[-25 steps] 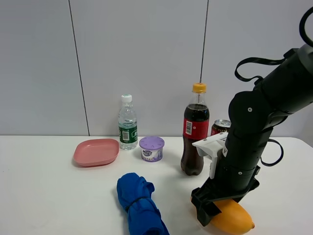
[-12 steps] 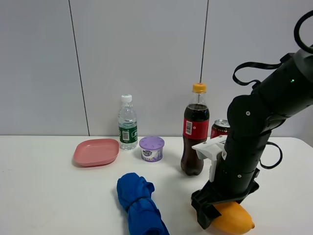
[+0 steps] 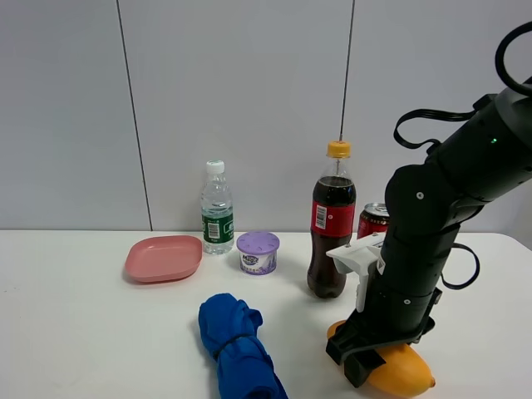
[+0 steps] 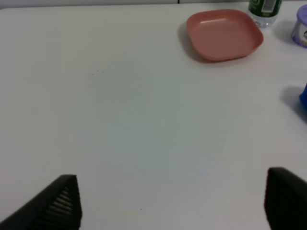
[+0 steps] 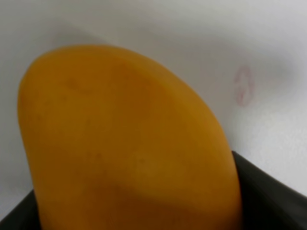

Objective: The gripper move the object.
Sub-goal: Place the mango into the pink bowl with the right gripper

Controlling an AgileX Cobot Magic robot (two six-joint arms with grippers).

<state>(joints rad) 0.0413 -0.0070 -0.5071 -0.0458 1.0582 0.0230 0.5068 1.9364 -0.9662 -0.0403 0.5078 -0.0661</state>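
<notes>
An orange mango [image 3: 409, 376] lies on the white table [image 3: 83, 332] at the front right. My right gripper [image 3: 362, 357] is down over it with its fingers on either side. In the right wrist view the mango [image 5: 124, 143] fills the space between the dark fingers, so the gripper looks shut on it. My left gripper [image 4: 172, 203] is open and empty above bare table. It is out of the exterior high view.
A cola bottle [image 3: 332, 229] and a red can [image 3: 374, 218] stand just behind the right arm. A blue cloth [image 3: 239, 349] lies at the front middle. A pink plate [image 3: 164, 258], a water bottle [image 3: 217, 212] and a purple cup [image 3: 258, 251] stand at the back.
My right arm has barely moved over the mango. The mango's left end now shows beside the gripper. The other things have not moved.
</notes>
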